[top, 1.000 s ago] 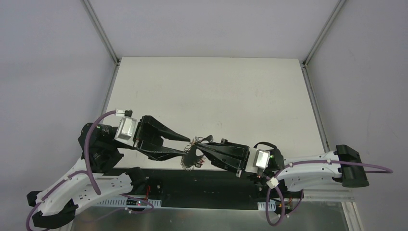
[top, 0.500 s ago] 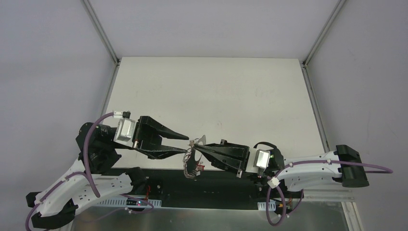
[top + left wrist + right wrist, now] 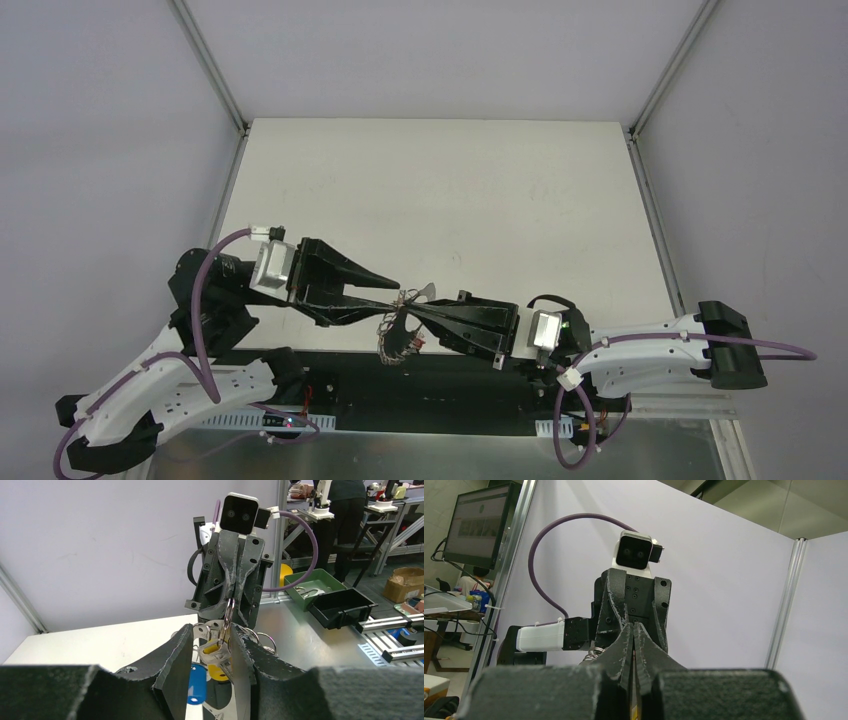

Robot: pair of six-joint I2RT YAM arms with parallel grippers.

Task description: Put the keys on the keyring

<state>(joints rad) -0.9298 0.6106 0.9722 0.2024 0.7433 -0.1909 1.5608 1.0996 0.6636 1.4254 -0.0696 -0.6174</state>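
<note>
ok, top view: both grippers met at the near edge of the table [image 3: 450, 190], with wide bare surface beyond them. right gripper [image 3: 412, 306] was pinched tight on the keyring [image 3: 390, 328], which hung past that edge; the keys [image 3: 401, 346] were too small to separate. left wrist: left gripper [image 3: 212, 652] jaws stood part-spread either side of the keys, contact unclear; yellow key [image 3: 216, 671] and blue key [image 3: 196, 685] dangled below, partly cut off by the fingers. right wrist: its own fingers hid the ring almost entirely.
</note>
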